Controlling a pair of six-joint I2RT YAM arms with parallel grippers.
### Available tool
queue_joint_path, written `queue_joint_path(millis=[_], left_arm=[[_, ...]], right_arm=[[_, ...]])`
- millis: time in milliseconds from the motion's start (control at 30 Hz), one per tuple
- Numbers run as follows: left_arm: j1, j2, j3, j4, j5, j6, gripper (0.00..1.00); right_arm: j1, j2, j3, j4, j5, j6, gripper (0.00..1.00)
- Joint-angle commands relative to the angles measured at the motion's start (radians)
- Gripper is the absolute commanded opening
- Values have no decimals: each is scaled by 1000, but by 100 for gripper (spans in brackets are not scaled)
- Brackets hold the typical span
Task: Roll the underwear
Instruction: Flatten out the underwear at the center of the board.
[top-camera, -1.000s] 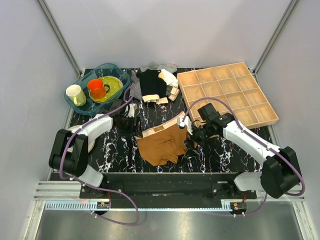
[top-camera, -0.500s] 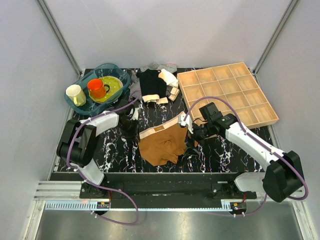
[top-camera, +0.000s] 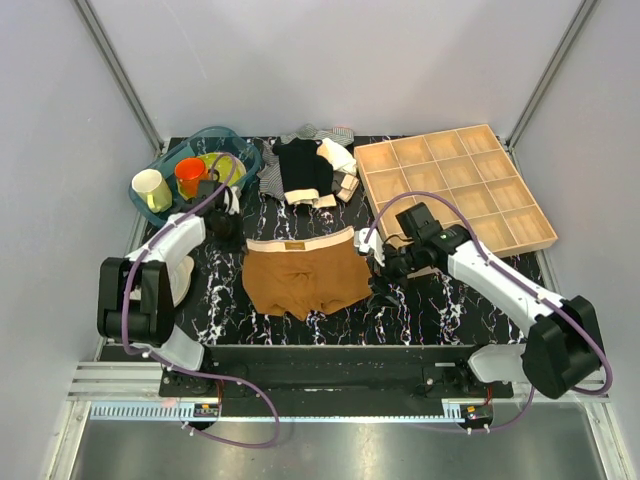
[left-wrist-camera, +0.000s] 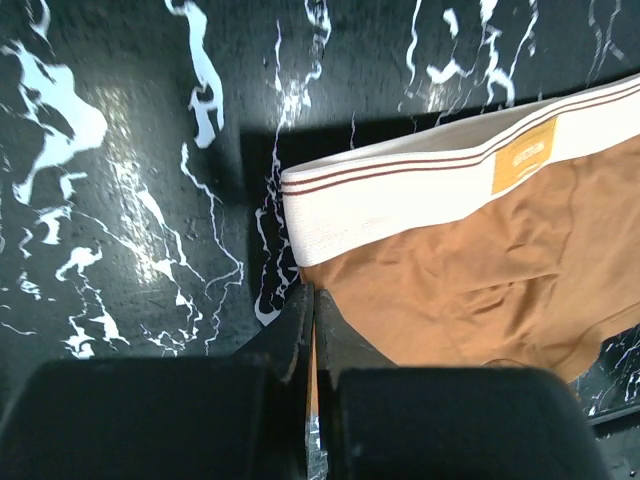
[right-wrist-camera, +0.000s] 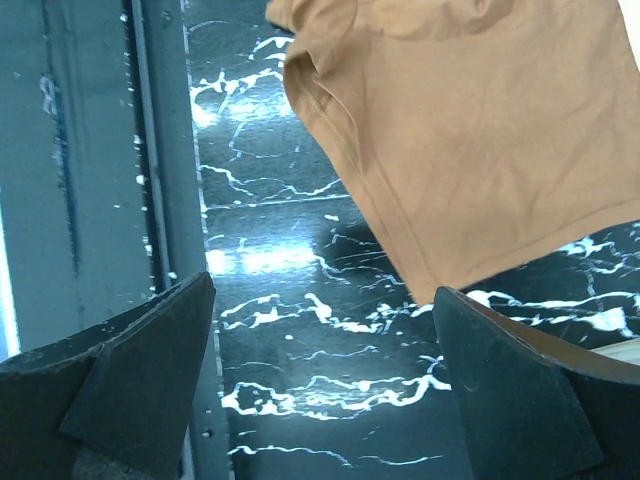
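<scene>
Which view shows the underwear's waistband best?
Left wrist: the waistband is close, its stripes and label clear. Top external shows it whole but small; right wrist shows the underwear with only a sliver of it.

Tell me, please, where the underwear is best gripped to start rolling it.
Probably the pale waistband, pinched at its two ends, coming in from either side. The underwear lies spread flat, and that band is its one straight, stiffer edge, along the far side, so it should hold a pinch best.

Rust-brown fabric boxer briefs with pale beige waistband (left-wrist-camera: 440, 260) run off the right edge in my left wrist view, top and right edges in my right; left fingers (left-wrist-camera: 180, 420) blurred, cropped below.
</scene>
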Motion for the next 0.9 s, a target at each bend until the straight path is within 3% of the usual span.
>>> queue_joint_path(millis=[0,67,167,300,467,633,733,867], left_arm=[[11,6,79,-3,-9,8,0],[19,2,96,-6,-27,9,4],[23,-43,130,-9,-79,15,22],[25,-147,126,5,-132,36,39],[23,-406,17,52,-147,81,59],[23,-652,-153,152,-168,102,89],[22,-724,-213,185,-181,108,94],[22,-701,-192,178,-146,110,95]], right_arm=[[2,80,68,53,11,-139,98],[2,137,76,53,-13,-250,95],[2,206,88,67,-27,-388,94],[2,304,194,131,49,-345,93],[-1,453,352,232,150,59,89],[-23,561,403,309,313,397,84],[-24,602,418,332,466,492,83],[-43,633,426,331,490,546,81]])
